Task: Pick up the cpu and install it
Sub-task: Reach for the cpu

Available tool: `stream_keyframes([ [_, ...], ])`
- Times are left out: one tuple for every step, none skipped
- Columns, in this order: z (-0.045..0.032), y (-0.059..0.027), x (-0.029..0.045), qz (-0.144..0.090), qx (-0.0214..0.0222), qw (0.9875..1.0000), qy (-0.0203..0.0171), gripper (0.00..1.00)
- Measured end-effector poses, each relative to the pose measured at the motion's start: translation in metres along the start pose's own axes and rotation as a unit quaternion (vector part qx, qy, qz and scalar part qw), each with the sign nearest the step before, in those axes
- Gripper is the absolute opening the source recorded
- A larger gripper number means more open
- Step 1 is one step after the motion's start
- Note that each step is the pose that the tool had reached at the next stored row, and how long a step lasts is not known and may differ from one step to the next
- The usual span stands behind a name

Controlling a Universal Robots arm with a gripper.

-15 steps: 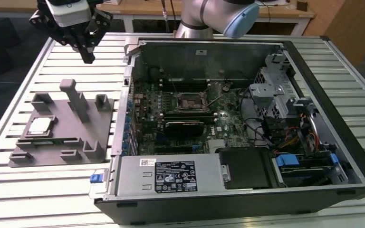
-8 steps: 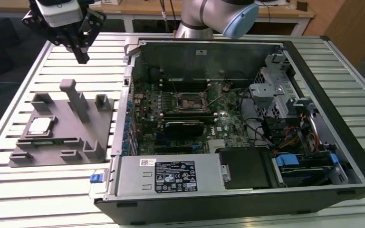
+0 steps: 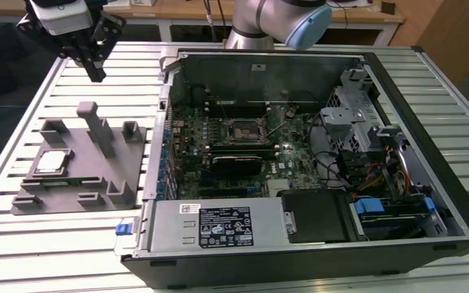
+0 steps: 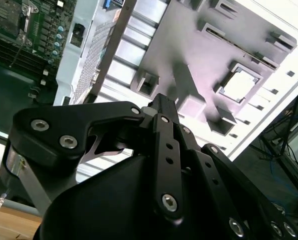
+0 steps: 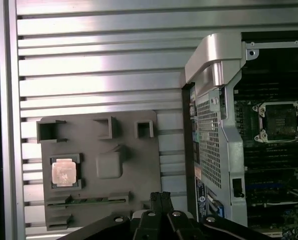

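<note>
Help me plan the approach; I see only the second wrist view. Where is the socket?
Observer: In the exterior view the socket sits inside the open case, to the exterior view's right of the gray fixture.
Operator: Gripper near the cpu?
Observer: No; the gripper hangs high above the fixture's edge nearest the case, apart from the cpu.
Operator: Anything else in the fixture?
Observer: In the first wrist view, a green memory stick lies in a slot beside the cpu.

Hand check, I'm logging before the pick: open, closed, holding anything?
Hand: closed, holding nothing; the cpu sits in its grey holder.
</note>
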State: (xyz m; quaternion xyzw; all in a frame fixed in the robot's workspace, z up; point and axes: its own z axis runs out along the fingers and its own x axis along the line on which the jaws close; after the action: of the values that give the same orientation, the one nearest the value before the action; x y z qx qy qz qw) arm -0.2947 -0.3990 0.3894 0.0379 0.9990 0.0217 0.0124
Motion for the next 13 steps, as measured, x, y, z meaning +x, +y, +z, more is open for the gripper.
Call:
stream_keyframes([
  [0.0000, -0.0001, 0.0019, 0.000, 0.0000, 1.0000, 0.0002, 0.11],
  [-0.0001, -0.0003, 0.0039, 0.000, 0.0001, 1.0000, 0.0003, 0.11],
  [-0.0001, -0.0004, 0.0059, 0.000, 0.0001, 1.0000, 0.0003, 0.11],
  [-0.0001, -0.0006, 0.0077, 0.000, 0.0001, 1.0000, 0.0003, 0.11],
  [-0.0002, -0.0008, 0.0099, 0.000, 0.0001, 1.0000, 0.0004, 0.11],
  [-0.0002, -0.0013, 0.0133, 0.000, 0.0000, 1.0000, 0.0003, 0.11],
  [-0.0002, -0.0019, 0.0169, 0.000, 0.0000, 1.0000, 0.0003, 0.11],
  [-0.0002, -0.0027, 0.0214, 0.000, 0.0000, 1.0000, 0.0003, 0.11],
  [-0.0002, -0.0033, 0.0258, 0.000, 0.0001, 1.0000, 0.0004, 0.11],
  [-0.0002, -0.0040, 0.0306, 0.000, 0.0001, 1.0000, 0.0004, 0.11],
  [0.0000, -0.0045, 0.0351, 0.000, 0.0000, 1.0000, 0.0003, 0.11],
  [0.0001, -0.0049, 0.0396, 0.000, 0.0000, 1.0000, 0.0003, 0.11],
  [0.0002, -0.0052, 0.0440, 0.000, 0.0000, 1.0000, 0.0004, 0.11],
])
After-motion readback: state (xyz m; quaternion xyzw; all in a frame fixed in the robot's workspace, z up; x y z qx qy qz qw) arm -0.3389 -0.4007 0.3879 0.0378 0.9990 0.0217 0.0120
